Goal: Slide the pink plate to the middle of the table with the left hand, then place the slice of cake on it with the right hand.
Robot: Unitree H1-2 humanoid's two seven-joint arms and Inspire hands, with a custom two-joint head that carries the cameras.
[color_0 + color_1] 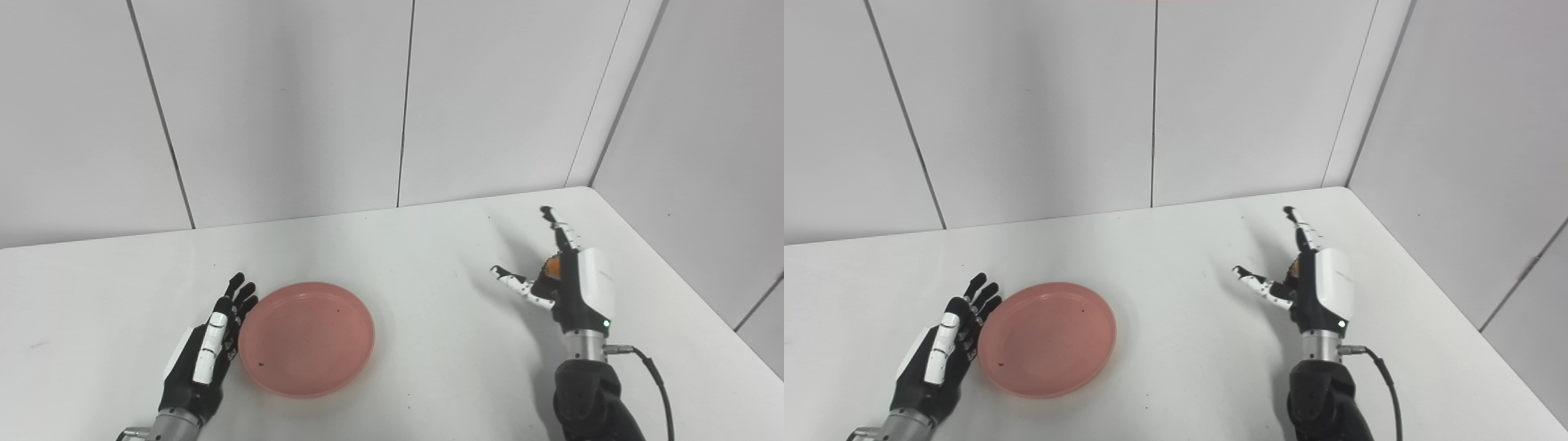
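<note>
The pink plate (306,337) lies empty on the white table (429,257), left of the middle. My left hand (208,349) is open, fingers straight, its edge against the plate's left rim. My right hand (563,275) is open at the right, thumb and fingers spread. Only a small orange bit of the slice of cake (553,267) shows behind the palm of that hand; the rest is hidden. I cannot tell whether the hand touches it.
Grey wall panels (404,104) stand along the table's far edge and right side. A black cable (655,380) runs from my right wrist toward the front right edge.
</note>
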